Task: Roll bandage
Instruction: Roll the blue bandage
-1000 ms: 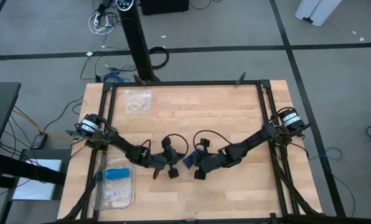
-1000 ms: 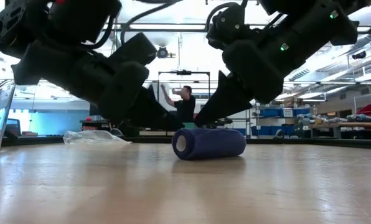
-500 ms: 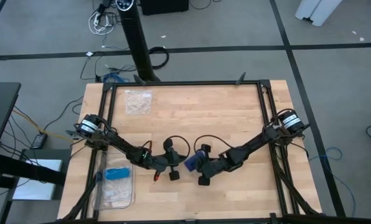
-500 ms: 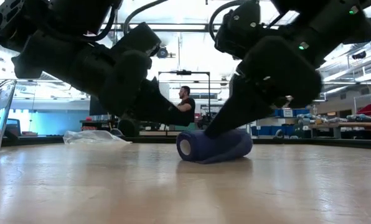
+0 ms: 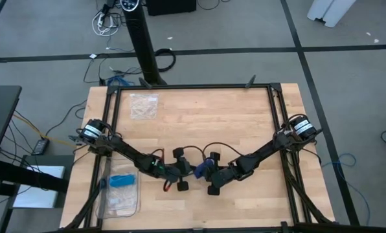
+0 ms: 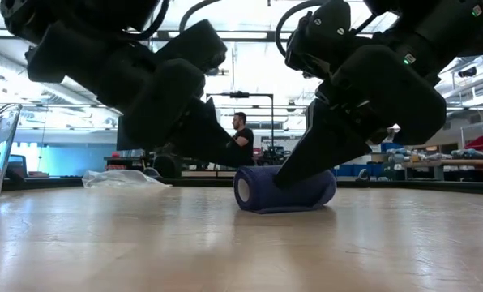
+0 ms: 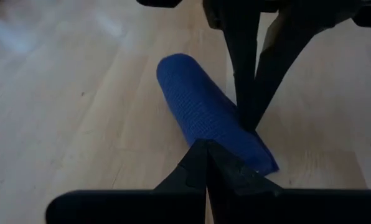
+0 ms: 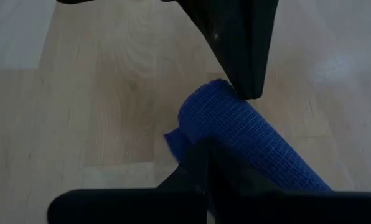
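Note:
The bandage (image 5: 201,169) is a dark navy-blue roll lying on its side on the wooden table (image 5: 232,123), a little nearer than the middle; it also shows in the low view (image 6: 286,191). My left gripper (image 5: 188,172) stands at its left, shut. My right gripper (image 5: 210,175) stands at its right, also shut. Both sets of fingers slant down onto the roll, one from each side. A short loose flap (image 8: 173,140) sticks out at one end of the roll. My left gripper touches the roll's curved side (image 7: 205,127) with its shut fingertips, slanting down from the table's left. The roll lies flat on the table. My right gripper presses its shut fingertips (image 6: 288,177) on the roll's curved side (image 8: 218,132) near the flap end, slanting down from the right.
A clear plastic bag (image 5: 144,105) lies at the far left of the table. A clear container (image 5: 118,194) with a light-blue item (image 5: 120,180) stands at the near left edge. A person (image 6: 241,138) stands in the room beyond the table.
Both shut grippers have moved a little over the roll, toward the table's near edge. The roll has shifted a little toward the right edge along the table.

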Robot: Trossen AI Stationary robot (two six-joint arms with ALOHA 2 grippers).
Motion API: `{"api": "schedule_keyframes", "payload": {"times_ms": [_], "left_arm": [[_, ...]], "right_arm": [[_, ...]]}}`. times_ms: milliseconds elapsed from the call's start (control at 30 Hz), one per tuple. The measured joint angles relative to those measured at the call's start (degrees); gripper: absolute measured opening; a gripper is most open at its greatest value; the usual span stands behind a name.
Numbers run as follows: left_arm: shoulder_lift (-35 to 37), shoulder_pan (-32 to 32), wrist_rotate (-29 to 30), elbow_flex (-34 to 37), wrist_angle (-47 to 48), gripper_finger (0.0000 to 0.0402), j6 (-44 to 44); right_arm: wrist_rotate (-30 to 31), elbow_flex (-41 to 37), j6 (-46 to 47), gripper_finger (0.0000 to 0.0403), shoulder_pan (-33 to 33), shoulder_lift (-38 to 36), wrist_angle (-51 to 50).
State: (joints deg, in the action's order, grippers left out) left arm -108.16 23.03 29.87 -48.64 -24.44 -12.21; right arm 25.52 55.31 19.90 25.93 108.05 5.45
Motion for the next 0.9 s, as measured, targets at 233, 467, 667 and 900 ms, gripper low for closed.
{"api": "schedule_keyframes", "payload": {"times_ms": [233, 467, 667, 900], "left_arm": [[0.0, 0.0, -0.4, -0.3, 0.6, 0.0005, 0.0], [0.0, 0.0, -1.4, -0.3, 0.2, 0.0005, 0.0], [0.0, 0.0, -2.1, -0.3, 0.1, 0.0005, 0.0], [0.0, 0.0, -2.6, -0.3, -0.2, 0.0005, 0.2]], "right_arm": [[0.2, 0.0, 0.0, 0.0005, 0.2, 0.0, 0.1], [0.3, 0.0, -0.3, 0.001, 1.3, 0.0, 1.3], [1.6, 0.0, -1.9, 0.0011, 2.4, -0.2, 3.0], [11.1, 0.0, -3.6, 0.0006, 2.4, -0.7, 3.8]]}}
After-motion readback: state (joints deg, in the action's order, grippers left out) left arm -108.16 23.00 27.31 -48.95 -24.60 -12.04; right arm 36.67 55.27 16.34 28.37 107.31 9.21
